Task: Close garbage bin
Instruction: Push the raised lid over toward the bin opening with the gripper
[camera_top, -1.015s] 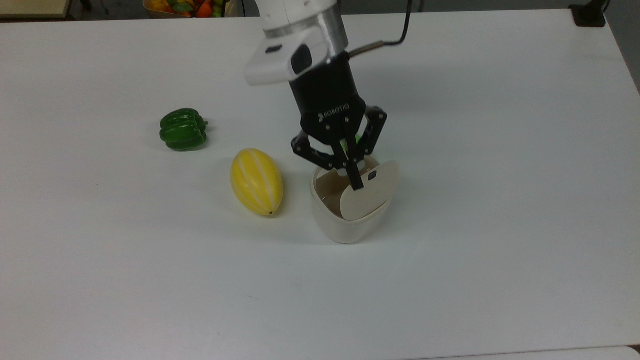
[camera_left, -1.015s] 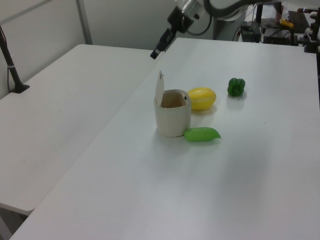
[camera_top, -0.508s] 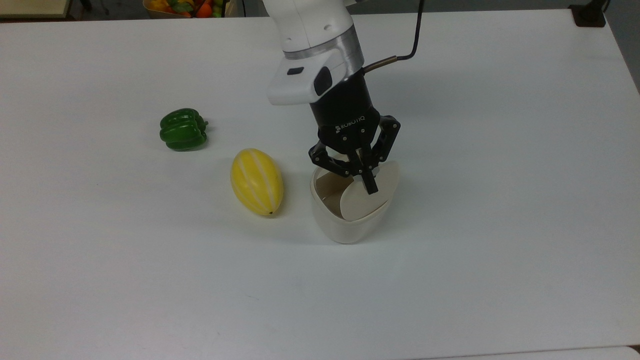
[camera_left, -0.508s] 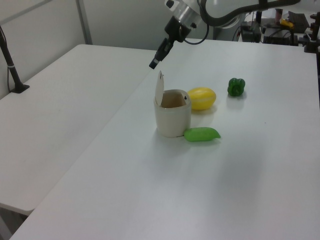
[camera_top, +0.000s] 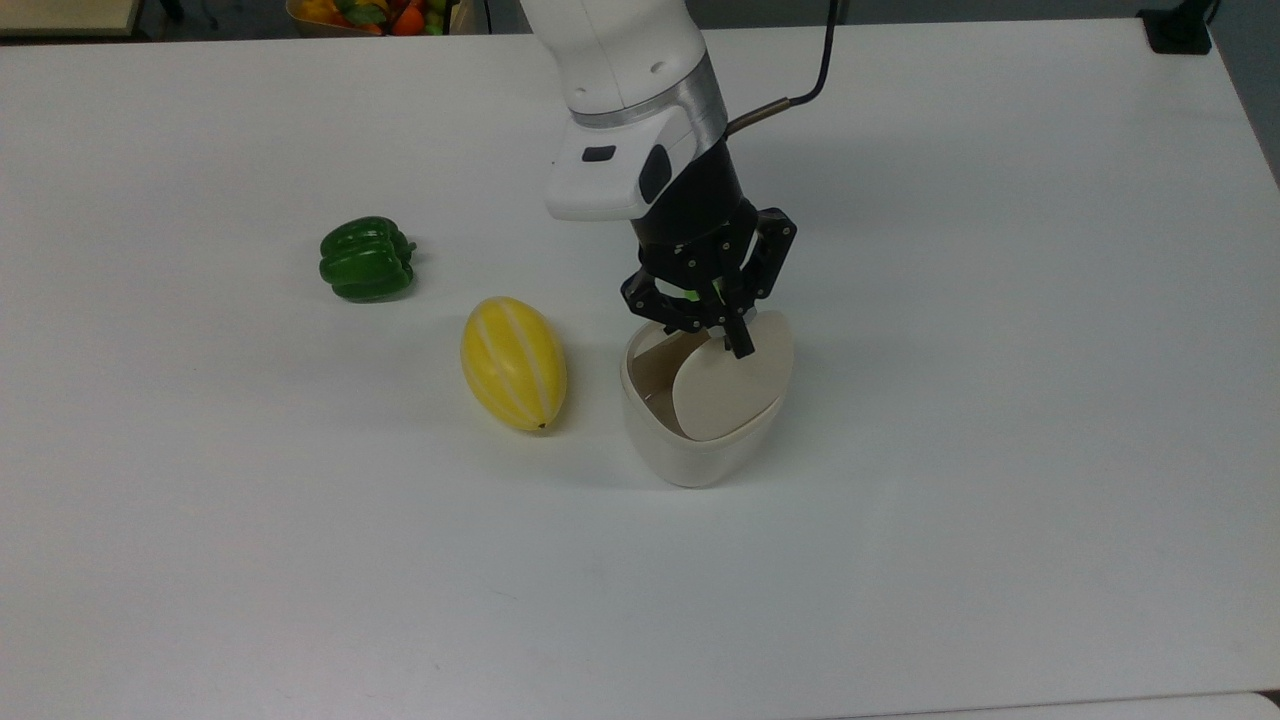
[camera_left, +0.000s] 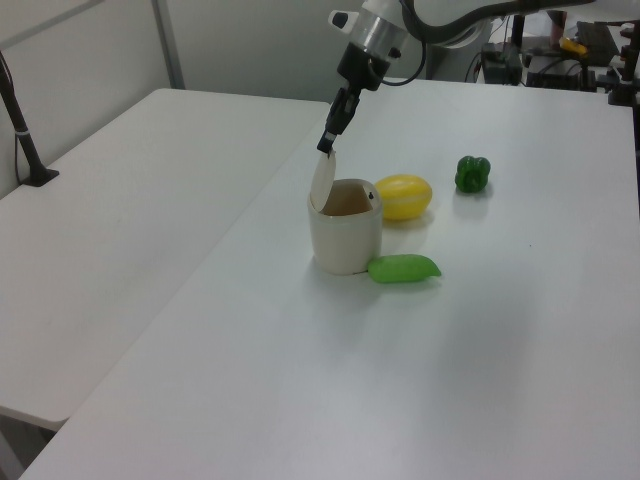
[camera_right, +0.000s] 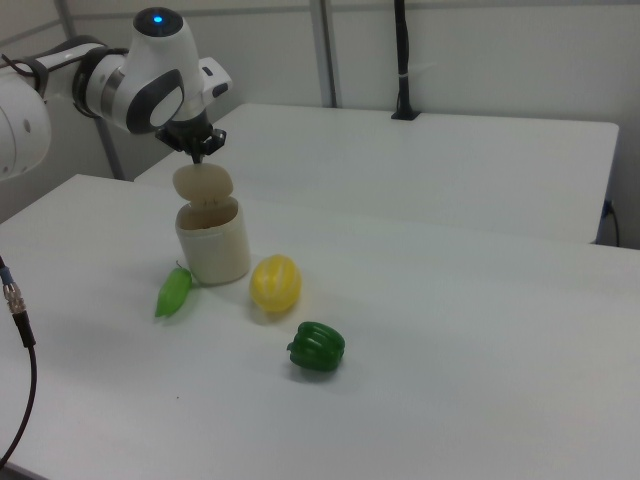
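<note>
The cream-beige garbage bin (camera_top: 690, 455) stands mid-table with its hinged lid (camera_top: 728, 385) raised, nearly upright in the left view (camera_left: 321, 180). The bin's inside shows on the top view's left of the lid. My gripper (camera_top: 739, 346) points down with its black fingers pressed together, and their tip sits at the lid's upper edge. In the left view the gripper (camera_left: 326, 146) comes down right above the lid. The right view has the gripper (camera_right: 202, 154) just over the lid (camera_right: 203, 182) and bin (camera_right: 212, 243).
A yellow melon (camera_top: 513, 362) lies close to the bin on the top view's left, with a green bell pepper (camera_top: 365, 258) further left. A green pod (camera_left: 403, 268) lies against the bin's base. A basket of produce (camera_top: 375, 15) sits at the far table edge.
The arm has come down and shifted slightly right in the top view, bringing the fingertips onto the lid's upper edge. The lid has tipped a little toward the opening.
</note>
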